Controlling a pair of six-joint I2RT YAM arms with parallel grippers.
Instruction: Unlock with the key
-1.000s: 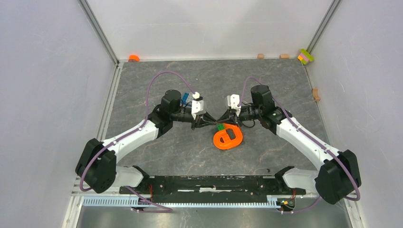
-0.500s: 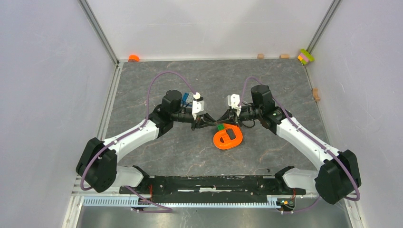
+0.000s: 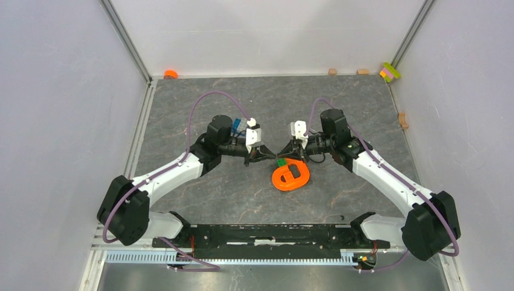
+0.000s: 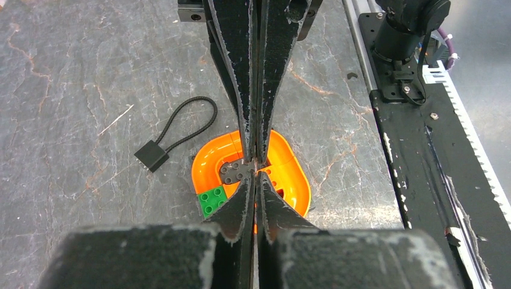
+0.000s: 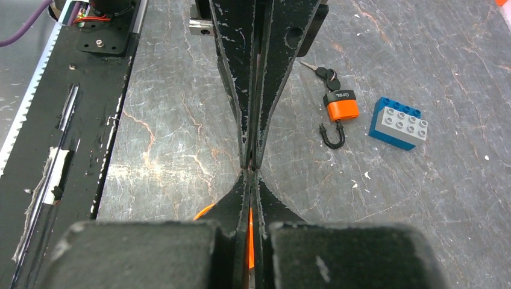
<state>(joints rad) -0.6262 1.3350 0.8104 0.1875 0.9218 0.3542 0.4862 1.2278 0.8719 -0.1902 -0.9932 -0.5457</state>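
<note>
The key (image 5: 324,73), black-headed with a thin silvery blade, lies on the table in the right wrist view, at the black end of the small orange padlock (image 5: 341,109). The padlock's black shackle (image 5: 332,137) stands swung open. In the top view both are hidden under the left arm. My left gripper (image 3: 271,153) and right gripper (image 3: 280,151) are both shut and empty, and they meet tip to tip above the table. The left gripper's (image 4: 256,165) tips hang over the orange ring piece (image 4: 289,171). The right gripper (image 5: 252,171) is well right of the key.
The orange ring piece (image 3: 291,176) carries a green brick (image 3: 282,162). A small black lock on a thin cable loop (image 4: 152,156) lies behind it, to the right. A blue and grey brick (image 5: 398,123) sits beside the padlock. Small blocks (image 3: 390,72) lie along the back wall.
</note>
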